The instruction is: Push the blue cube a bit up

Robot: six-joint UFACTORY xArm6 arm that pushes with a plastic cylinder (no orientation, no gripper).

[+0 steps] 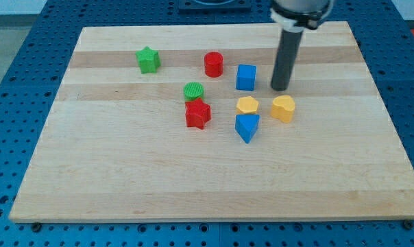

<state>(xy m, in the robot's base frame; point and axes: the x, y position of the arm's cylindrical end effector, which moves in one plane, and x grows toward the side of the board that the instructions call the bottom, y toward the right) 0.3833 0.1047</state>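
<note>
The blue cube [246, 77] sits on the wooden board [125, 171] a little above its middle, to the right of the red cylinder [214, 64]. My tip [280, 89] is on the board just to the right of the blue cube, a small gap away, and just above the yellow heart-shaped block [284, 108]. The rod rises straight up from the tip to the view's top.
A yellow hexagon [247, 105] lies below the blue cube, and a blue triangular block [247, 127] below that. A green cylinder [194, 91] and a red star [198, 114] sit to the left. A green star [148, 60] lies at the upper left.
</note>
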